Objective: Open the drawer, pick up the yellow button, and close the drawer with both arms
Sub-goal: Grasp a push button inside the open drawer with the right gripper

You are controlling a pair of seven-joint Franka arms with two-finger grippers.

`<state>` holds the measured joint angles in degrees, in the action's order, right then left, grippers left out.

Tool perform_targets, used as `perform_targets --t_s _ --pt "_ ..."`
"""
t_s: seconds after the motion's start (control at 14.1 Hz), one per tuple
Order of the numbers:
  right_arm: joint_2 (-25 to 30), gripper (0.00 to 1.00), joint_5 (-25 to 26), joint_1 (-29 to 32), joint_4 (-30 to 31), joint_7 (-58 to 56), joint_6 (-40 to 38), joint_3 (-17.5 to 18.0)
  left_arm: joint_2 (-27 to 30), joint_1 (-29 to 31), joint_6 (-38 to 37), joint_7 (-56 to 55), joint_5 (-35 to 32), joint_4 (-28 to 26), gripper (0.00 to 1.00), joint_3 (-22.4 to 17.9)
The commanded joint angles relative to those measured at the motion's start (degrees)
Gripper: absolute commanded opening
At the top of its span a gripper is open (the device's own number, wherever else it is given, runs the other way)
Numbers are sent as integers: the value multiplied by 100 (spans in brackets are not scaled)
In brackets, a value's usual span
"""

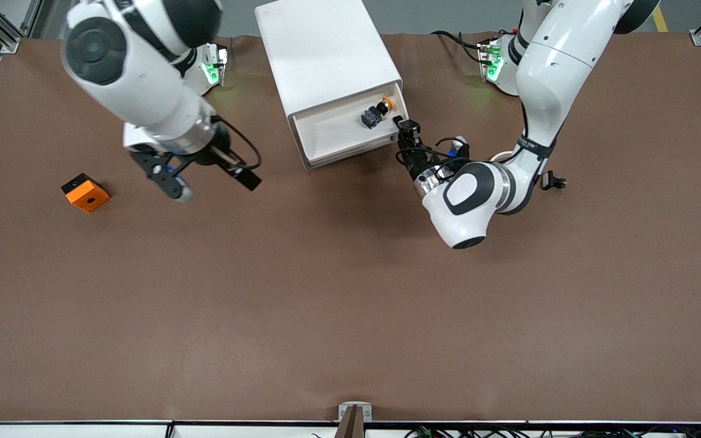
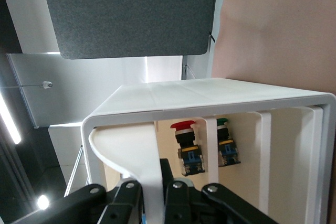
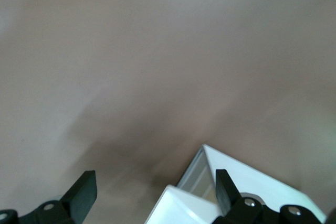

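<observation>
Front view: white cabinet (image 1: 326, 58) standing on the brown table (image 1: 350, 304) near the edge where the arms' bases stand, about midway along it, with its drawer (image 1: 341, 135) pulled out toward the front camera. The drawer holds the button (image 1: 378, 113), lying on its side in the drawer's corner toward the left arm's end, orange-yellow cap pointing to the drawer's side wall. The left gripper (image 1: 407, 129) sits well above the table at the drawer's front corner on that same side, touching or just beside the front panel; the left arm (image 1: 533, 103) bends down to it from its base. The right gripper (image 1: 204, 176) hangs over bare table between the cabinet and an orange block (image 1: 86, 193), which lies toward the right arm's end of the table; its fingers stand apart and hold nothing. A small black part (image 1: 552, 181) lies beside the left arm's forearm. Left wrist view: the left gripper (image 2: 152, 192) has its fingers (image 2: 176, 198) closed on a white wall of the drawer front (image 2: 142, 156). Through the white frame two push-buttons show in separate compartments, a red-capped button (image 2: 186, 148) and a green-capped button (image 2: 226, 142), each with a blue-black base. Right wrist view: the right gripper (image 3: 155, 192) shows its two black fingertips (image 3: 84, 187) wide apart over the brown table, with a corner of the cabinet (image 3: 236, 177) between and below them; nothing is clamped.
</observation>
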<state>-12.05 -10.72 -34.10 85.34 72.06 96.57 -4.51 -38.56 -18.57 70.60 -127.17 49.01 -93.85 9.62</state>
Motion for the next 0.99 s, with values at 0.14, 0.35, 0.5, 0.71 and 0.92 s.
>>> perform_targets --t_s 0.14,0.35,0.5,0.71,0.92 --pt "-227 100 -45 -1027 -35 1046 336 -76 95 468 -178 16 135 315 10 22" --pt "-447 100 -1 -1387 -26 1372 485 -76 86 644 -170 104 240 324 13 13" --pt "-622 100 52 -1590 -26 1670 765 -76 68 732 -170 192 240 324 13 13" --pt "-886 100 78 -1818 -44 1970 1144 -76 59 741 -161 210 232 315 19 13" --pt "-1071 100 271 -2021 -79 2382 1408 -76 59 750 -152 227 223 315 75 13"
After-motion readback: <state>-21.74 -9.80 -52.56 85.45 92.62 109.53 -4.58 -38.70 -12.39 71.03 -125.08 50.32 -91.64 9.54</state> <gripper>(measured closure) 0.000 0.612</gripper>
